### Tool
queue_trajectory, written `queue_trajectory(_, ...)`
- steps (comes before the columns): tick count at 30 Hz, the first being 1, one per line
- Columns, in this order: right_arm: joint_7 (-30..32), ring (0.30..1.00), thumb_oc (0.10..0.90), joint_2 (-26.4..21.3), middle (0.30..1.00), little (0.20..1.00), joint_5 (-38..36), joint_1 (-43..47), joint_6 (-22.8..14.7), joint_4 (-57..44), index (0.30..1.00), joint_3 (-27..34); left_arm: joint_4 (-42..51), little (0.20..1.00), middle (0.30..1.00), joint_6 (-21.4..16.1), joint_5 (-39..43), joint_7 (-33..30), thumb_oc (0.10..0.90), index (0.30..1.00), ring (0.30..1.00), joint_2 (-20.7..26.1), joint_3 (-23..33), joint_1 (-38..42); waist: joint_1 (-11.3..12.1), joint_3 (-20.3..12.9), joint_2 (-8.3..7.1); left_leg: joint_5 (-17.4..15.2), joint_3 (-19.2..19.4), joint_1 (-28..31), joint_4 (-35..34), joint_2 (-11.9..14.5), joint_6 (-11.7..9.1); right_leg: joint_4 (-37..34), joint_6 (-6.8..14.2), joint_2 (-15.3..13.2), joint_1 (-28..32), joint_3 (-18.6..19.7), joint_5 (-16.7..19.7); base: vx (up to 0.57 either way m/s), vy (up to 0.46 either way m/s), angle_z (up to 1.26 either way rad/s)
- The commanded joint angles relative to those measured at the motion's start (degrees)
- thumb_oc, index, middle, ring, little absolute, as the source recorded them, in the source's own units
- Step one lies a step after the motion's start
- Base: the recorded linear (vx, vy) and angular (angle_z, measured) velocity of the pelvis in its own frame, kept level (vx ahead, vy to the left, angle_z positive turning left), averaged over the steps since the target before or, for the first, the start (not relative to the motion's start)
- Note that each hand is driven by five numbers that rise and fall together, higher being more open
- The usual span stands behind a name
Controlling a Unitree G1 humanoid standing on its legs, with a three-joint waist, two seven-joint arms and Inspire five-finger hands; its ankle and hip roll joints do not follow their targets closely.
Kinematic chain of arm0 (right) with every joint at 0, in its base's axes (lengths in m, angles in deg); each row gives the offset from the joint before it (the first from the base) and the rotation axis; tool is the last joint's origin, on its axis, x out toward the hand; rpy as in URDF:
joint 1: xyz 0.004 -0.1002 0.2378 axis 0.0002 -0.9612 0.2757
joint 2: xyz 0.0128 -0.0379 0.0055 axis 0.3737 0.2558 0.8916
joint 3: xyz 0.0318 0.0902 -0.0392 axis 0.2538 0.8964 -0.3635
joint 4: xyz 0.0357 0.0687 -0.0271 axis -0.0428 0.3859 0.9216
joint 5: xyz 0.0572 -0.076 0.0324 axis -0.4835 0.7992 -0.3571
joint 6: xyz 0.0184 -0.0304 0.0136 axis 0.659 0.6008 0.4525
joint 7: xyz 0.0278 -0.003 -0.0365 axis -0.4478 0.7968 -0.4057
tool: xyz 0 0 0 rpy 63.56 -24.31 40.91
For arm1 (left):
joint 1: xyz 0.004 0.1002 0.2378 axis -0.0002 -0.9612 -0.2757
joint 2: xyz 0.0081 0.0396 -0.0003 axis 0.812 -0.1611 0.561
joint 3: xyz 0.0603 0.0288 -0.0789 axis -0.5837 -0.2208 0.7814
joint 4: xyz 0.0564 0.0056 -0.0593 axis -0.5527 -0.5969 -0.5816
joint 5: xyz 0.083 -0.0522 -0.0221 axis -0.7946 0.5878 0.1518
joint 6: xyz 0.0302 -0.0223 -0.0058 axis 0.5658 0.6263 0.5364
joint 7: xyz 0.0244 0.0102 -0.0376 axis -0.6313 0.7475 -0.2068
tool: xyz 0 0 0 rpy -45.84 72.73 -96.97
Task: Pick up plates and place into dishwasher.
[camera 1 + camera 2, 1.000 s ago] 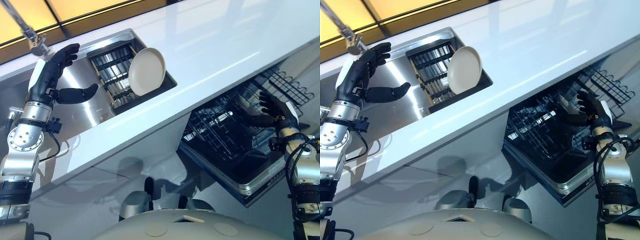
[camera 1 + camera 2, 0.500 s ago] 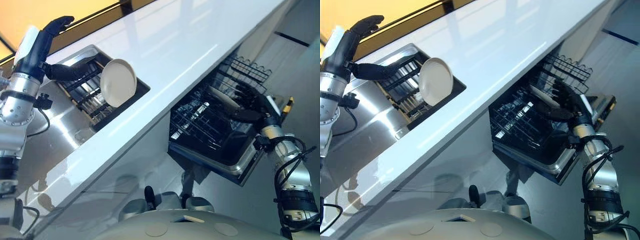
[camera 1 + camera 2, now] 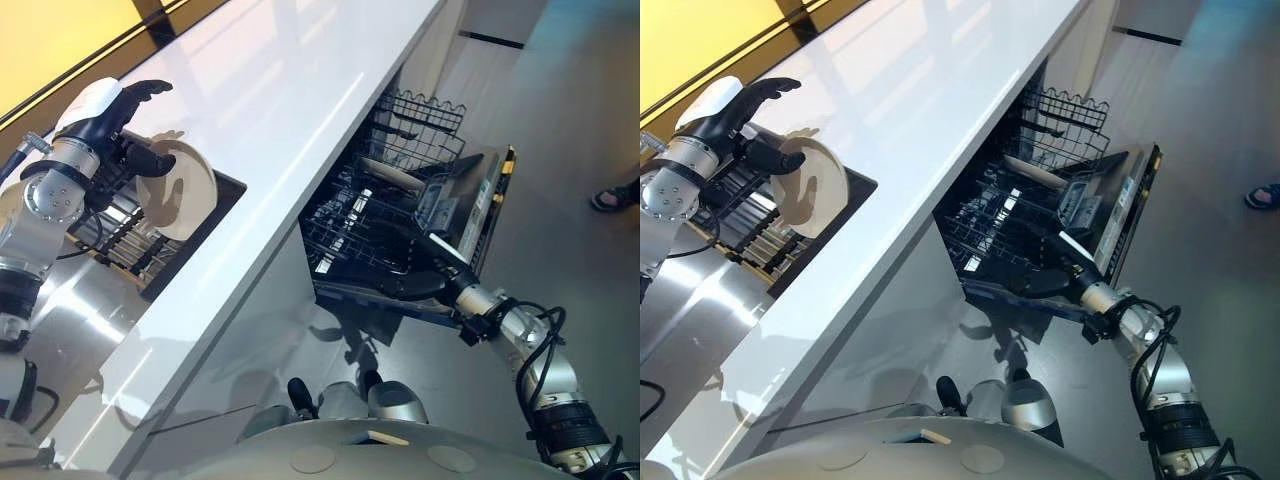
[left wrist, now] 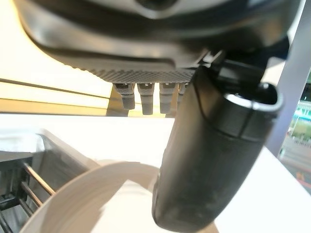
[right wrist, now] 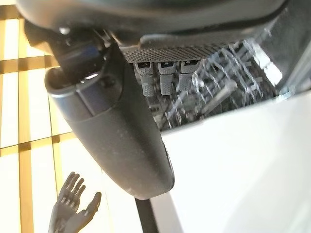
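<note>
A cream plate [image 3: 185,195] stands on edge in the dark dish rack [image 3: 125,245] inside the steel sink [image 3: 70,310]. My left hand [image 3: 100,115] is at the plate's upper rim, open, with its fingers stretched out over the counter and the thumb [image 4: 209,160] lying across the plate's face [image 4: 92,194]. The dishwasher stands open under the counter with its lower wire rack [image 3: 370,225] pulled out. My right hand [image 3: 418,286] is stretched out flat and open at the front edge of that rack, holding nothing.
The white counter [image 3: 280,90] runs diagonally between the sink and the dishwasher. An upper wire rack [image 3: 420,120] sticks out above the lower one, and the dishwasher door [image 3: 485,215] hangs down. A person's shoe [image 3: 612,197] is on the floor at the far right.
The camera has swung towards the dishwasher. My left hand has come from above the sink to the plate's rim. My right hand has moved across to the front of the lower rack.
</note>
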Motion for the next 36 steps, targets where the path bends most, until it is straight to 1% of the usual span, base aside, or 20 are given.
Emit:
queue_trajectory(1,0.6,0.9,0.8,0.8,0.9,0.9,-6.3,3.7,-5.0,-7.2,0.9,0.2,-3.8,0.9,0.9,0.3,-0.9,-2.5,0.8,0.9,0.9,2.6,0.7,11.3,-0.5,-3.5,1.43,-8.5,-1.7,1.1,3.9,-3.4,0.8,4.1,5.0,-0.4,-5.8,-0.7,4.7,0.01,0.051,-0.22)
queue_trajectory(4,0.3,0.9,0.8,0.8,0.9,0.9,-5.9,3.1,-4.7,-7.5,0.9,-0.4,-5.2,0.9,0.9,-0.4,-3.9,-3.2,0.8,0.9,0.9,3.3,-1.2,12.7,-0.8,-3.5,1.3,-8.8,-1.4,0.9,4.4,-3.6,1.0,4.9,5.2,-0.7,-6.4,-0.5,5.0,0.01,0.059,-0.06)
queue_trajectory(7,1.7,0.9,0.8,0.1,0.9,0.9,-6.3,2.7,-4.4,-7.9,0.9,-1.4,-6.7,0.9,0.9,-0.6,-7.1,-3.8,0.8,0.9,0.9,4.2,-4.2,14.9,-1.2,-3.2,1.29,-9.1,-1.3,0.7,4.8,-3.8,1.3,5.8,5.3,-0.9,-7.0,-0.3,5.2,0.02,0.058,-0.06)
queue_trajectory(10,2.4,0.9,0.8,-0.1,0.9,0.9,-6.3,2.3,-4.2,-7.7,0.9,-1.7,-8.4,0.9,0.9,-1.4,-11.9,-1.8,0.8,0.9,0.9,4.6,-7.3,17.2,-1.6,-3.1,1.23,-9.3,-1.3,0.9,4.9,-4.0,1.5,6.2,5.4,-1.1,-7.5,-0.2,5.7,0.04,0.051,-0.01)
queue_trajectory(11,2.5,0.9,0.8,-0.2,0.9,0.9,-6.3,2.3,-4.2,-7.8,0.9,-1.8,-8.5,0.9,0.9,-1.5,-12.0,-1.7,0.8,0.9,0.9,4.6,-7.7,17.4,-1.6,-3.1,1.23,-9.3,-1.3,0.9,4.9,-4.0,1.5,6.2,5.4,-1.1,-7.5,-0.2,5.7,0.03,0.043,-0.07)
queue_trajectory(14,3.3,0.9,0.8,-0.9,0.9,0.9,-6.0,1.9,-4.2,-7.8,0.9,-2.1,-8.5,0.9,0.9,-1.1,-13.8,6.5,0.8,0.9,0.9,6.5,-12.0,19.7,-1.7,-3.0,1.5,-9.5,-1.2,0.9,5.0,-4.3,1.5,5.6,5.5,-1.4,-7.5,-0.4,6.0,0.01,0.022,-0.04)
queue_trajectory(15,3.4,0.9,0.8,-1.0,0.9,0.9,-6.0,1.9,-4.2,-7.4,0.9,-2.0,-8.7,0.615,0.655,-1.2,-14.8,9.2,0.515,0.655,0.655,6.8,-12.7,20.3,-1.6,-3.0,1.57,-9.6,-1.2,0.9,5.1,-4.3,1.5,5.4,5.5,-1.5,-7.4,-0.5,6.0,0.0,0.0,0.0)
queue_trajectory(16,4.0,0.9,0.8,-1.4,0.9,0.9,-5.9,2.0,-4.0,-7.5,0.9,-2.2,-8.9,0.513,0.568,-2.2,-15.2,13.3,0.413,0.568,0.568,7.4,-14.2,21.3,-1.6,-3.0,1.7,-9.7,-1.2,1.0,5.1,-4.4,1.5,5.1,5.6,-1.5,-7.2,-0.6,6.1,0.0,0.0,0.0)
queue_trajectory(17,4.2,0.9,0.8,-1.6,0.9,0.9,-6.1,2.1,-3.6,-7.5,0.9,-2.1,-8.0,0.472,0.533,-1.6,-15.4,15.7,0.372,0.533,0.533,8.4,-15.5,21.8,-1.4,-3.1,1.82,-9.7,-1.3,1.0,5.1,-4.4,1.5,4.8,5.5,-1.5,-7.0,-0.7,5.9,0.0,0.0,0.0)
queue_trajectory(18,4.4,0.9,0.8,-1.8,0.9,0.9,-6.2,2.2,-3.5,-7.6,0.9,-2.1,-7.6,0.475,0.535,-1.7,-15.7,16.5,0.375,0.535,0.535,8.7,-15.9,21.9,-1.3,-3.1,1.86,-9.7,-1.4,1.0,5.1,-4.4,1.5,4.7,5.5,-1.5,-6.9,-0.7,5.9,0.0,0.0,0.0)
queue_trajectory(19,5.1,0.9,0.8,-2.1,0.9,0.9,-6.5,2.3,-3.3,-7.8,0.9,-2.5,-6.6,0.466,0.528,-2.8,-15.8,18.5,0.366,0.528,0.528,10.1,-17.4,22.4,-1.0,-3.1,1.98,-9.7,-1.6,1.1,5.1,-4.4,1.5,4.3,5.6,-1.5,-6.7,-1.0,5.9,0.0,0.0,0.0)
queue_trajectory(20,5.2,0.9,0.8,-2.2,0.9,0.9,-6.5,2.2,-3.3,-7.7,0.9,-2.6,-5.3,0.376,0.451,-3.8,-16.2,18.3,0.276,0.451,0.451,11.3,-18.2,22.5,-0.6,-3.1,2.04,-9.7,-1.7,1.1,5.0,-4.5,1.5,4.1,5.6,-1.6,-6.4,-1.3,5.9,0.0,0.0,0.0)
queue_trajectory(22,6.1,0.9,0.8,-2.4,0.9,0.9,-6.5,2.2,-3.3,-8.0,0.9,-3.0,-4.1,0.2,0.3,-4.5,-15.5,17.9,0.1,0.3,0.3,12.5,-19.3,23.3,-0.3,-3.0,2.05,-9.6,-2.2,1.3,4.6,-4.6,1.6,3.9,5.6,-1.6,-6.2,-1.6,6.0,-0.01,-0.018,0.0)
queue_trajectory(25,7.0,0.9,0.8,-2.7,0.9,0.9,-7.0,2.1,-3.2,-8.2,0.9,-3.2,-2.6,0.2,0.3,-5.5,-13.6,15.3,0.1,0.3,0.3,13.6,-20.6,25.5,0.3,-3.3,2.03,-9.0,-3.2,1.6,3.4,-4.6,1.4,3.7,5.8,-1.6,-6.0,-2.4,6.1,-0.02,-0.048,0.1)
queue_trajectory(29,7.1,0.9,0.8,-3.2,0.9,0.9,-7.6,2.0,-3.7,-7.6,0.9,-3.2,-2.7,0.2,0.3,-8.5,-16.4,7.1,0.1,0.3,0.3,13.7,-20.8,26.7,0.7,-3.8,1.77,-8.3,-4.3,2.0,1.7,-4.5,1.3,3.5,5.8,-1.1,-5.9,-2.9,5.9,0.0,-0.04,0.13)
queue_trajectory(31,7.1,0.9,0.8,-3.5,0.9,0.9,-7.7,1.8,-4.2,-7.4,0.9,-3.3,-2.6,0.2,0.3,-9.1,-16.9,4.9,0.1,0.3,0.3,14.0,-21.3,27.2,0.8,-3.9,1.78,-8.1,-4.4,2.0,1.4,-4.5,1.2,3.2,5.8,-0.9,-5.9,-3.0,5.8,0.0,-0.038,0.17)
queue_trajectory(32,6.7,0.9,0.8,-3.7,0.9,0.9,-8.0,1.6,-4.8,-7.1,0.9,-2.9,-2.5,0.2,0.3,-10.3,-18.9,1.2,0.1,0.3,0.3,14.6,-21.2,27.4,0.9,-4.1,1.74,-7.9,-4.6,2.1,1.1,-4.4,1.0,2.7,5.7,-0.8,-5.7,-3.3,5.6,0.0,-0.041,0.07)
queue_trajectory(33,6.8,0.9,0.8,-3.9,0.9,0.9,-8.2,1.7,-5.0,-7.1,0.9,-2.8,-2.3,0.2,0.3,-10.6,-19.2,0.0,0.1,0.3,0.3,15.0,-21.4,27.7,1.0,-4.2,1.77,-7.9,-4.7,2.1,1.0,-4.3,1.0,2.5,5.6,-0.7,-5.5,-3.4,5.4,0.0,-0.053,0.05)
queue_trajectory(35,7.6,0.9,0.8,-4.2,0.9,0.9,-8.7,1.6,-5.9,-7.1,0.9,-2.5,-1.2,0.2,0.3,-11.0,-21.1,-5.3,0.1,0.3,0.3,16.1,-22.1,28.7,1.5,-4.4,1.78,-7.6,-5.0,1.9,0.8,-4.1,0.8,1.6,5.3,-0.5,-4.8,-3.9,4.8,-0.01,-0.049,0.06)
queue_trajectory(36,7.8,0.9,0.8,-4.2,0.9,0.9,-8.7,1.6,-6.2,-7.1,0.9,-2.4,-1.0,0.2,0.3,-10.9,-21.2,-6.2,0.1,0.3,0.3,16.3,-22.2,28.9,1.6,-4.5,1.79,-7.6,-5.1,1.9,0.8,-4.0,0.7,1.5,5.2,-0.5,-4.7,-3.9,4.7,-0.01,-0.052,0.1)
